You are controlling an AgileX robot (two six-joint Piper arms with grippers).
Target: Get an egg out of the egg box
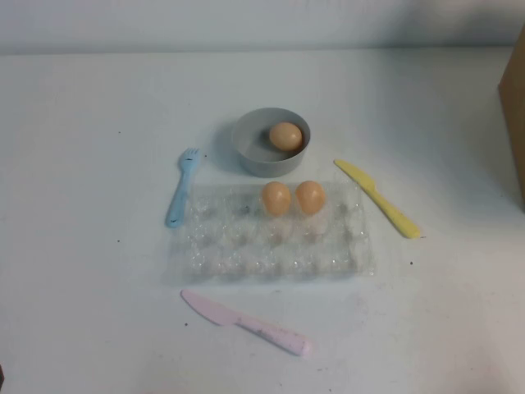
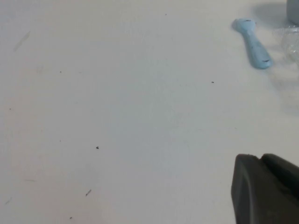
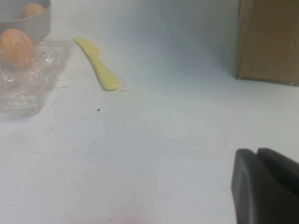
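Note:
The clear plastic egg box lies mid-table. Two orange-tan eggs sit in its far row, one to the left of the other. A third egg lies in the round grey bowl just behind the box. Only a bit of my left gripper shows in the high view. My left gripper is shut and empty over bare table, left of the box. My right gripper is shut and empty over bare table, right of the box. The right wrist view shows one boxed egg and the box's corner.
A blue fork lies left of the box and a yellow knife to its right. A pink knife lies in front. A cardboard box stands at the right edge. The fork also shows in the left wrist view.

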